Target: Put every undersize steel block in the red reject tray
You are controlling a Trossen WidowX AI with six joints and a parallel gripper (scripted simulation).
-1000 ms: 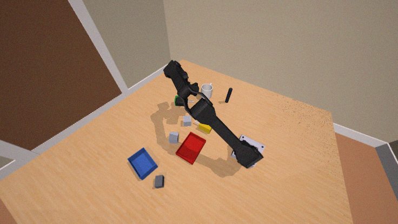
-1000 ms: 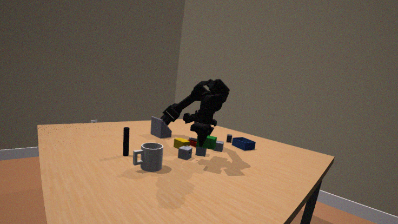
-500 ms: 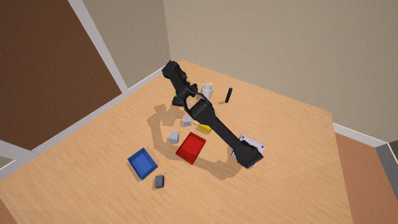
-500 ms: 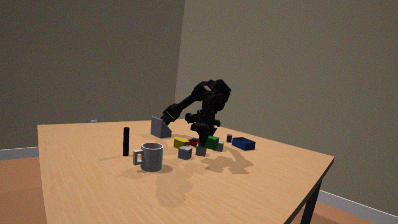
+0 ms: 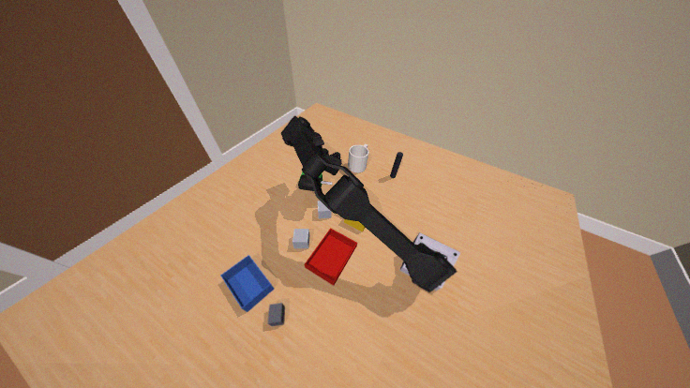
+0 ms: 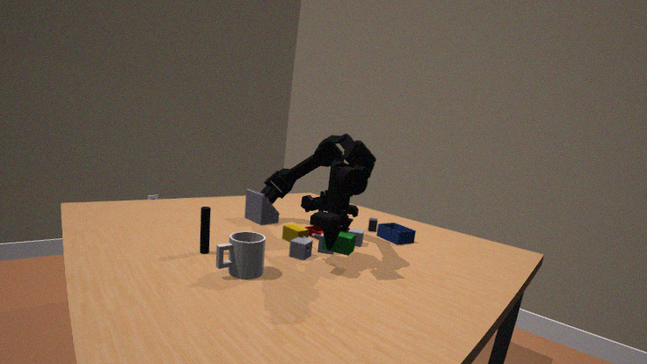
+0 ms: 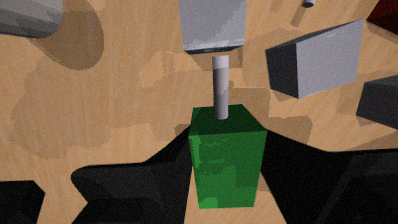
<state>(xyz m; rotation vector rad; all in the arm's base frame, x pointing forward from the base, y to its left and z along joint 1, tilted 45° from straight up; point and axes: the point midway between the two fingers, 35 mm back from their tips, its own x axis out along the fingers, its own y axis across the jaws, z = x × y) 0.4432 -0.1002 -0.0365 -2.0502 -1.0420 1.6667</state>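
Note:
My gripper (image 5: 309,181) (image 7: 218,127) is shut on the handle of the green gauge (image 6: 346,243) (image 7: 227,172), low over the table. The gauge's grey pin (image 5: 326,183) (image 7: 220,90) points at the nearest steel block (image 6: 298,249) (image 7: 214,22), its tip just short of that block and outside it. The arm hides this block in the top view. A second steel block (image 5: 323,211) (image 7: 327,60) sits beside it, and a third (image 5: 301,238) (image 6: 357,236) (image 7: 382,102) lies farther along. The red tray (image 5: 332,258) holds no block.
A yellow gauge (image 5: 354,225) (image 6: 294,232) lies by the red tray. A mug (image 5: 357,159) (image 6: 246,258) (image 7: 30,17) and an upright black cylinder (image 5: 397,165) (image 6: 205,230) stand beyond the blocks. A blue tray (image 5: 247,284) (image 6: 396,234) and a dark block (image 5: 276,314) (image 6: 372,224) lie at the other end.

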